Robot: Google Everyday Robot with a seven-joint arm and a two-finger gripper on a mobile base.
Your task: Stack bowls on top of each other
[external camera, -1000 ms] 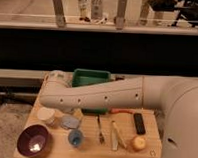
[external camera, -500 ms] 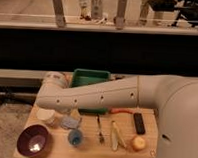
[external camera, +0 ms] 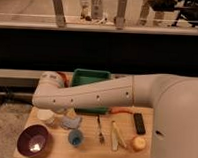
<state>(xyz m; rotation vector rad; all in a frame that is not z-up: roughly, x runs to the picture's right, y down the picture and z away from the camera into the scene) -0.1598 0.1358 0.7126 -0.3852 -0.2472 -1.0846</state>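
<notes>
The large dark purple-maroon bowl [external camera: 34, 140] sits at the front left corner of the wooden table [external camera: 88, 152]. Of the red-orange bowl, only a sliver [external camera: 66, 80] shows at the back left, between the arm's elbow and a green bin. My white arm [external camera: 96, 96] stretches from the right across the back of the table, with its elbow [external camera: 49, 87] above the left end. The gripper itself does not show; it is hidden somewhere behind or under the arm.
A green bin [external camera: 91, 78] stands at the back. A white cup [external camera: 45, 116], a grey crumpled thing [external camera: 70, 123], a small blue cup [external camera: 75, 138], a fork [external camera: 100, 129], a pale utensil [external camera: 115, 135], a black bar [external camera: 138, 123], a yellow fruit [external camera: 137, 143] and an orange item [external camera: 122, 111] lie on the table.
The arm's elbow has drifted slightly to the left over the back left of the table. The objects on the table have not moved.
</notes>
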